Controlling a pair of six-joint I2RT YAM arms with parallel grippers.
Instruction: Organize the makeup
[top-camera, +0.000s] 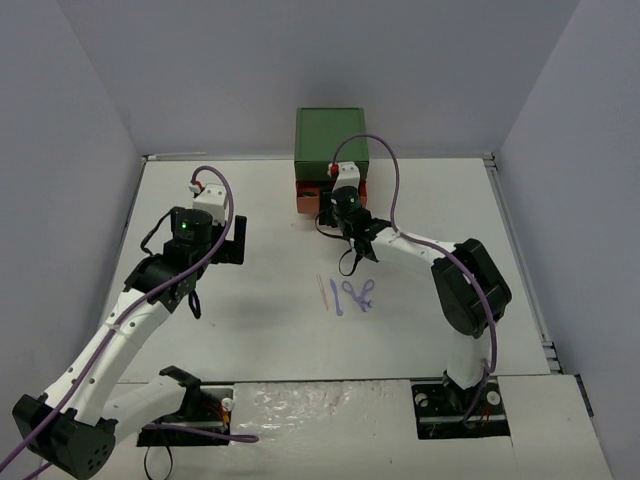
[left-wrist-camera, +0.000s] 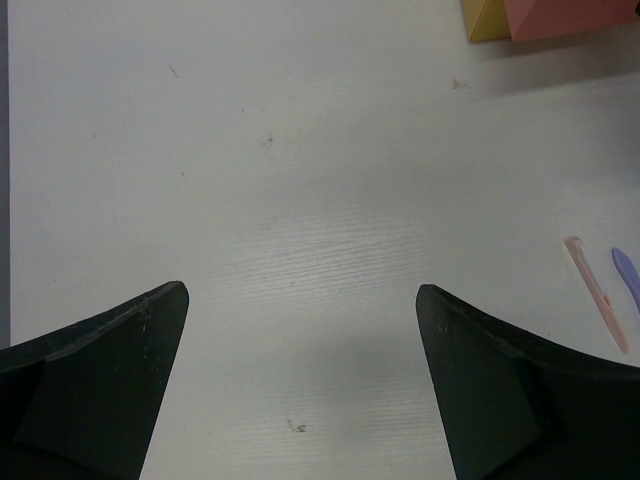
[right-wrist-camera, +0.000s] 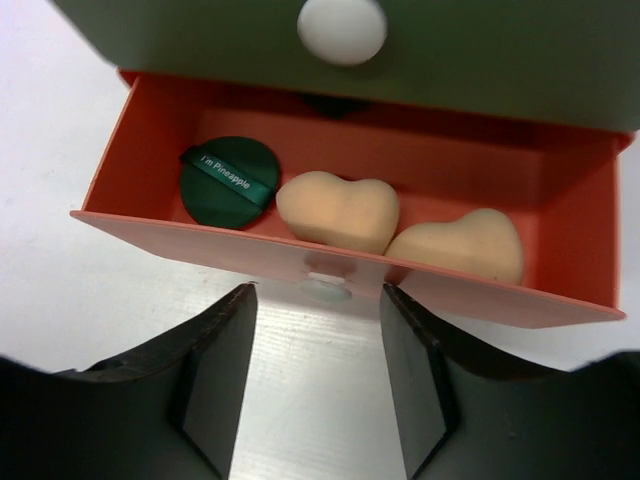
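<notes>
The orange drawer (right-wrist-camera: 200, 232) of the drawer box (top-camera: 331, 140) stands pulled open. In it lie a dark green round disc (right-wrist-camera: 230, 182) and two tan sponges (right-wrist-camera: 338, 210) (right-wrist-camera: 460, 245). My right gripper (right-wrist-camera: 318, 300) is open and empty just in front of the drawer, its fingers either side of the small knob (right-wrist-camera: 328, 290); it also shows in the top view (top-camera: 338, 208). A pale orange stick (top-camera: 322, 292) and two lilac tools (top-camera: 338, 297) (top-camera: 364, 295) lie mid-table. My left gripper (left-wrist-camera: 300, 300) is open and empty above bare table, left of the stick (left-wrist-camera: 597, 293).
The green drawer above has a white knob (right-wrist-camera: 342, 28). The box's yellow (left-wrist-camera: 490, 18) and orange (left-wrist-camera: 570, 15) parts show at the top right of the left wrist view. Grey walls stand close on the left, back and right.
</notes>
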